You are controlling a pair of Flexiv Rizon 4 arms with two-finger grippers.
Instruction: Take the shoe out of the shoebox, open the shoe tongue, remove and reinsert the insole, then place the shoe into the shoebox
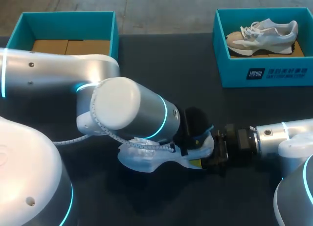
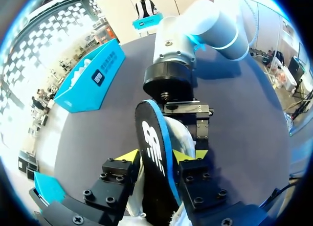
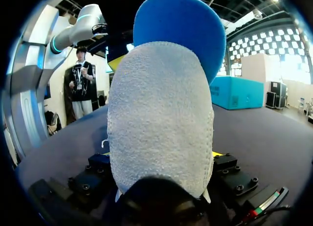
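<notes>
A white shoe [image 1: 142, 157] stands on its sole on the dark table, near the front middle, mostly under my left arm. My right gripper [image 1: 211, 156] comes in from the right and is shut on the shoe's heel [image 3: 161, 118], which fills the gap between its fingers. A black insole with a blue underside [image 2: 154, 147] stands upright out of the shoe. My left gripper [image 2: 156, 155] holds it, one yellow tip against each face. In the head view the insole [image 1: 196, 122] shows as a thin blue edge beside my left wrist, which hides that gripper's fingers.
A teal shoebox [image 1: 266, 72] at the back right holds a second white and beige shoe [image 1: 264, 34]. A second teal box [image 1: 68, 21] at the back left shows only a brown cardboard floor. My left arm's bulky elbow [image 1: 122, 108] covers the table's middle.
</notes>
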